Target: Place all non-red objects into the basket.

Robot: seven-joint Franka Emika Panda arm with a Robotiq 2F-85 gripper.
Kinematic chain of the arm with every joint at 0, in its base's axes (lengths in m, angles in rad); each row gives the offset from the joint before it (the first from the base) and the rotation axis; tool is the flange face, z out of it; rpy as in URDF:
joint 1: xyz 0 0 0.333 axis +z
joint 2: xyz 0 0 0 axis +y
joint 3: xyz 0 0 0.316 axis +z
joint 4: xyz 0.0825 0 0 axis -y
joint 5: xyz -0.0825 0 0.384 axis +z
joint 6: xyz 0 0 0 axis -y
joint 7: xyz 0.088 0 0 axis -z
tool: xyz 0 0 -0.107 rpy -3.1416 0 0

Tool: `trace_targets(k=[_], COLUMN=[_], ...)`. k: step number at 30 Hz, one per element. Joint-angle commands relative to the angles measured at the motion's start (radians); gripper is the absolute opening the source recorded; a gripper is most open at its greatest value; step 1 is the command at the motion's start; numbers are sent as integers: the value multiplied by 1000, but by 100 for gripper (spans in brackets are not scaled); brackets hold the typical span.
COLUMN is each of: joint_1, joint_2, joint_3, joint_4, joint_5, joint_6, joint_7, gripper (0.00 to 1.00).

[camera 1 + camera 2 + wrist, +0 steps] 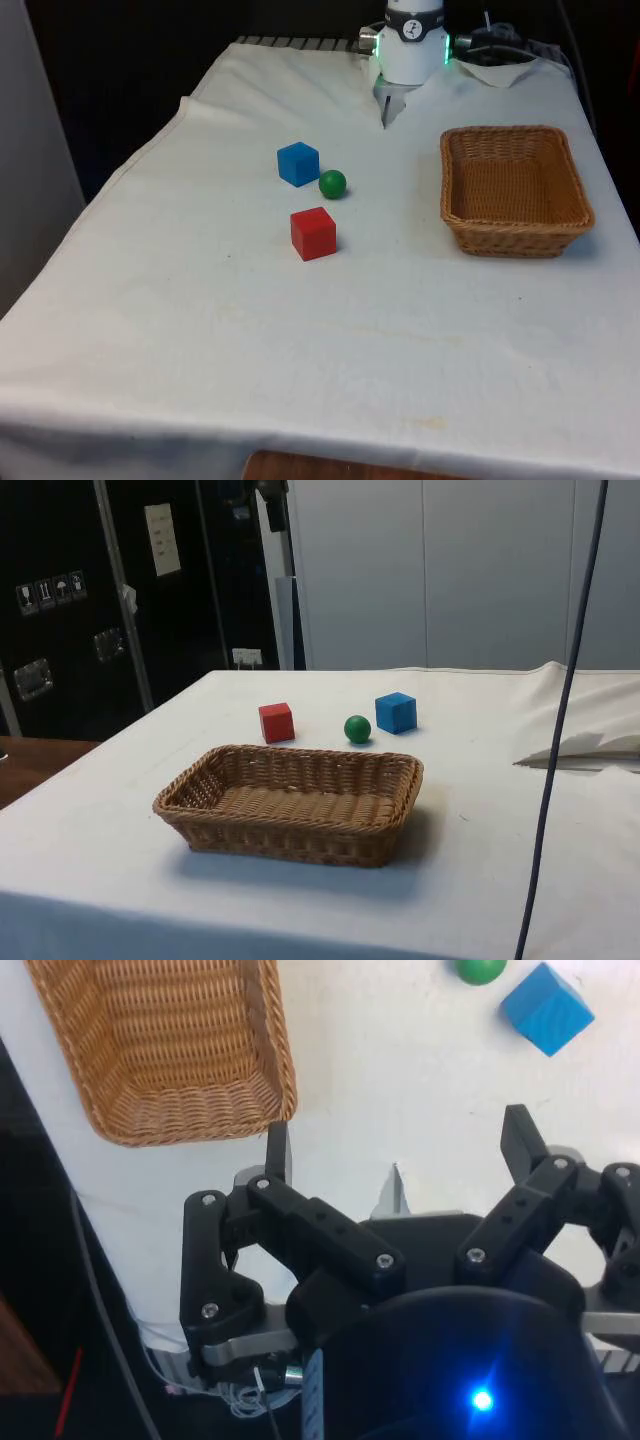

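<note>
The tool (395,1155) hangs with its two fingers (278,1152) spread wide apart and nothing between them, over the white cloth near the robot's end of the surface (200,340). Its fingers are well clear of every object.

In the front view, the wicker basket (516,236) sits off at about 3 o'clock from the middle of the surface, with nothing inside it. The three small things cluster near the centre: the blue cube (298,163) lies at roughly 11 o'clock from the red cube (313,233), and the green ball (332,183) lies at about 1 o'clock from the red cube, just beside the blue cube but apart from it. All three rest on the cloth, well apart from the basket.

From the side view the basket (290,830) is nearest, and beyond it the red cube (276,722), the green ball (357,729) and the blue cube (396,712) stand in a loose row
</note>
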Motion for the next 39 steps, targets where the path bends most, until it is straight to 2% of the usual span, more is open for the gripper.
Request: trace_targets(k=[1, 19, 20, 27, 28, 30, 37, 38, 39], joint_1=[-1, -4, -5, -5, -5, -6, -10, -8, -11], joint_2=[0, -56, -47, -85, -76, -93, -119, -108, -122], joint_3=[0, -1, -2, 0, -1, -1, -9, -8, -10], joint_4=[0, -48, -41, -82, -71, -92, -127, -115, -131], joint_5=[-2, -84, -73, -89, -81, -88, -91, -84, -91], joint_6=[0, 0, -4, 13, 0, 19, 30, 16, 31], joint_7=[1, 56, 47, 57, 50, 53, 43, 43, 42], gripper=[100, 100, 100, 100, 100, 100, 100, 100, 100])
